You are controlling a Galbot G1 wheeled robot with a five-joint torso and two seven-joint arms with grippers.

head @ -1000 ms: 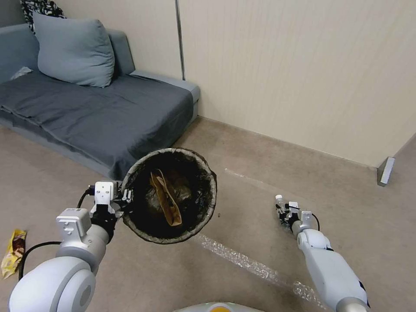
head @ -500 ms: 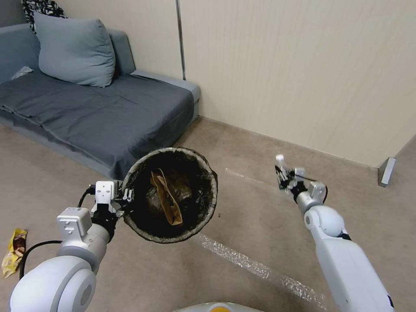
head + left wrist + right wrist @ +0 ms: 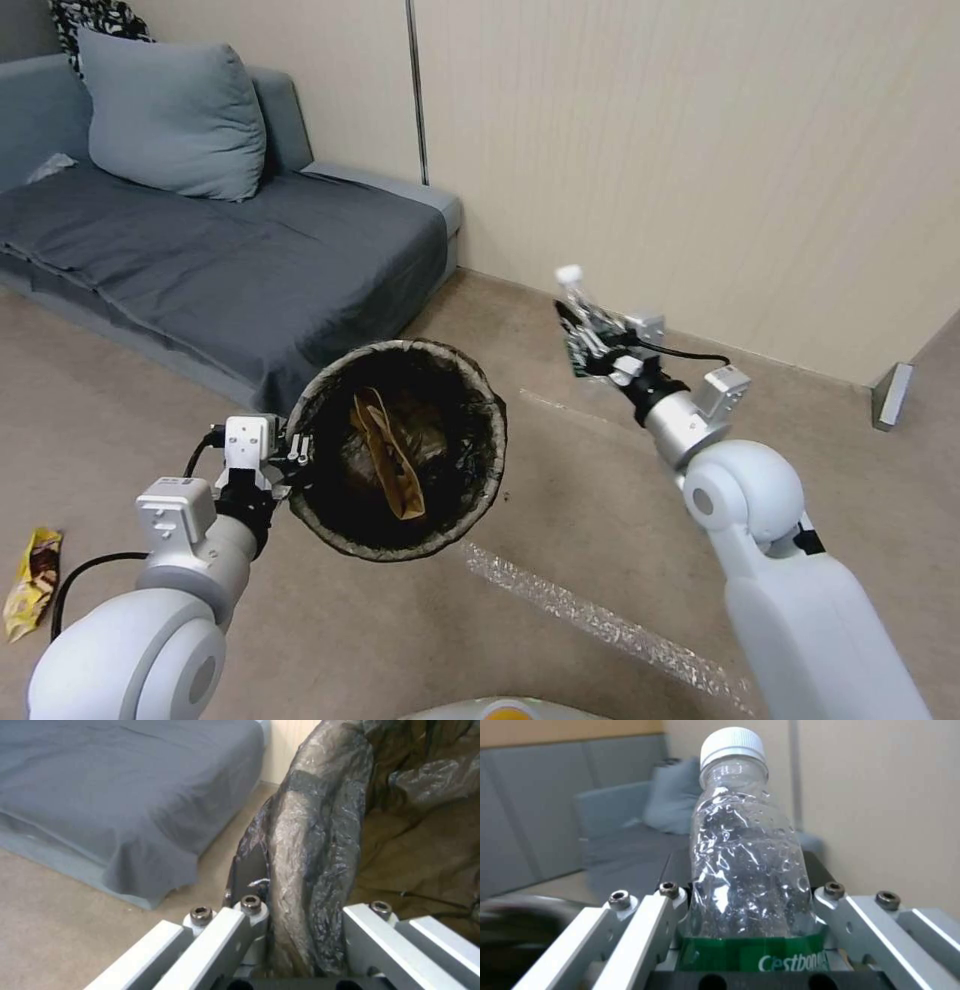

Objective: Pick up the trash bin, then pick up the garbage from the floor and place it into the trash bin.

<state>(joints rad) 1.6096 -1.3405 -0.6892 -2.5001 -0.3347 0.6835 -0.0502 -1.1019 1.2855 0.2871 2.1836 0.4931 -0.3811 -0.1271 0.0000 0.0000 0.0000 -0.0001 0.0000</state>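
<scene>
The trash bin [image 3: 400, 455], lined with a dark bag, hangs in the air at centre left of the head view with a brown paper piece inside. My left gripper [image 3: 290, 460] is shut on its near-left rim; in the left wrist view its fingers [image 3: 235, 930] clamp the bag-covered rim [image 3: 310, 870]. My right gripper [image 3: 590, 345] is raised to the right of the bin, above the height of its rim, shut on a clear plastic bottle [image 3: 580, 315] with a white cap and green label. In the right wrist view the bottle [image 3: 745, 870] stands between the fingers.
A grey sofa [image 3: 200, 250] with a blue-grey cushion [image 3: 170, 110] stands at the left against the beige wall. A yellow snack wrapper [image 3: 30, 580] lies on the floor at far left. A strip of clear plastic wrap [image 3: 600, 620] lies on the floor ahead.
My right arm has lifted the bottle from floor level up and leftward toward the bin. The left arm and bin have stayed nearly still.
</scene>
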